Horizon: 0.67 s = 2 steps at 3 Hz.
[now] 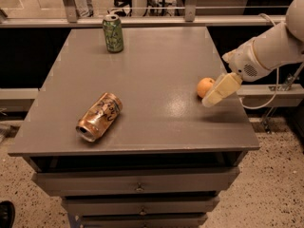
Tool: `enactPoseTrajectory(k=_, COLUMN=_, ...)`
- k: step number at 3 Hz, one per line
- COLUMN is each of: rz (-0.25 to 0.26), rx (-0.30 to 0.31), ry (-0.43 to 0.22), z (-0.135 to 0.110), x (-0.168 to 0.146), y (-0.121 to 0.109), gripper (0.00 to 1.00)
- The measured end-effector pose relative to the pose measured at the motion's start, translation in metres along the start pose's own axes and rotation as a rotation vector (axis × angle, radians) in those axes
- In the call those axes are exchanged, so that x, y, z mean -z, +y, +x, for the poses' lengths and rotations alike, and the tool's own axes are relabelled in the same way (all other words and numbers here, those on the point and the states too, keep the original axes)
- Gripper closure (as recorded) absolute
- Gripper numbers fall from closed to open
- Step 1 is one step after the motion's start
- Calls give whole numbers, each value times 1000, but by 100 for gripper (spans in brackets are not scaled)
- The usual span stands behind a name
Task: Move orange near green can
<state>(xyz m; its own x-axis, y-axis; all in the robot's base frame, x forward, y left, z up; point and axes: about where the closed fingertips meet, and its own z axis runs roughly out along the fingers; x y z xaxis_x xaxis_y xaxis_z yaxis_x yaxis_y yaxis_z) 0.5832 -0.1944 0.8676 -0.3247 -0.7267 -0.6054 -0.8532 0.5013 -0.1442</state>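
The orange (204,86) is a small round fruit on the grey table (156,65), near its right edge. The green can (113,33) stands upright at the back of the table, just left of centre, far from the orange. My gripper (213,98) comes in from the right on a white arm and sits just right of and in front of the orange, touching or almost touching it. The gripper hides the orange's right side.
A copper-orange can (99,116) lies on its side at the front left of the table. Drawers (137,186) sit below the table top. A rail and glass run behind the table. A cable (270,99) hangs at the right.
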Motion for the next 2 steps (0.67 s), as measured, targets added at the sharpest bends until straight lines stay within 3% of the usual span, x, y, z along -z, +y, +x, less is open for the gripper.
enactPoseTrajectory(k=1, rz=-15, rx=-28, ry=-5, z=5, x=-16, y=1, gripper=1)
enactPoseTrajectory(k=2, rz=-34, rx=-55, ry=-9, z=5, x=-27, y=3, gripper=18)
